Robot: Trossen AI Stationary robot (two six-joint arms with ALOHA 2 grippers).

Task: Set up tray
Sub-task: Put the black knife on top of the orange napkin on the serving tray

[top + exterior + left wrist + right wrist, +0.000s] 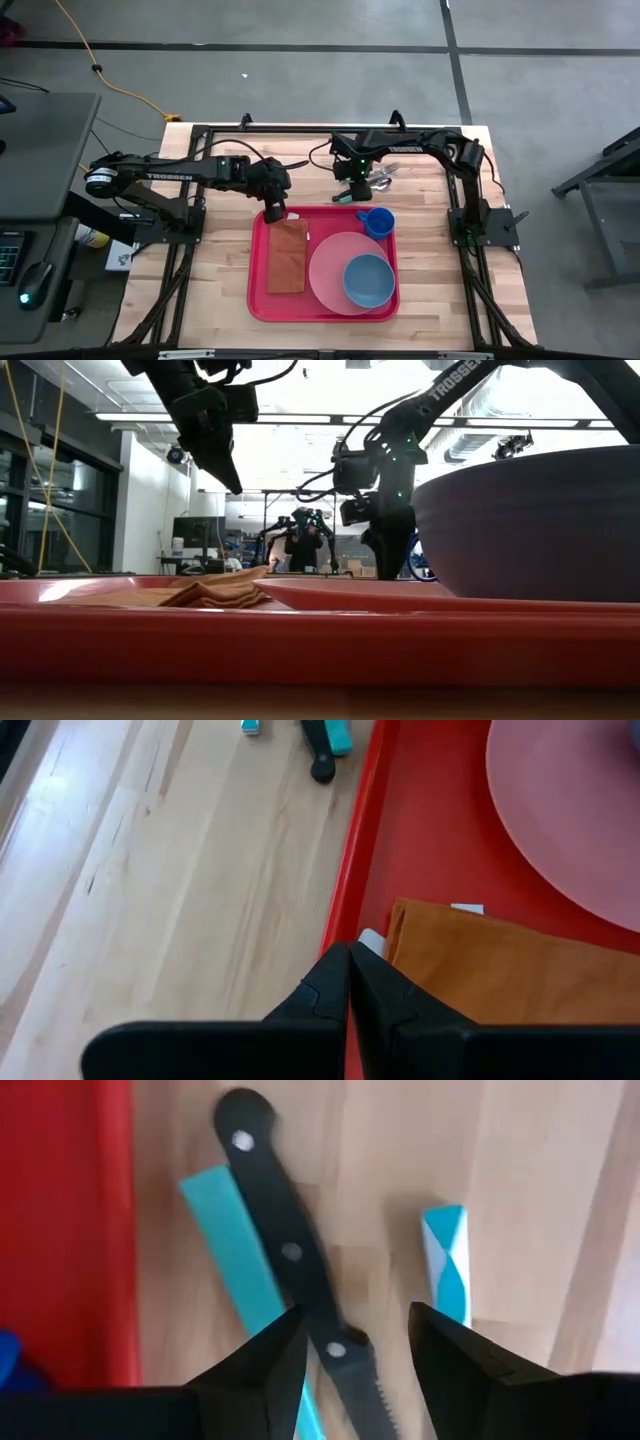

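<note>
A pale wooden desk with visible grain is shown. The red tray looks like smooth, glossy plastic. A brown napkin appears as soft, matt cloth. The knife handle is seen as black plastic with metal rivets.

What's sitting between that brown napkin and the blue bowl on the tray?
Part of the pink plate, seen from above: the napkin lies beside it on the red tray, and the blue bowl sits on it.

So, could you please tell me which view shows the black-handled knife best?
The right wrist view: the black-handled knife fills it, rivets and serrated blade clear. The left wrist view catches only its handle end; the high and low views do not show it clearly.
</note>
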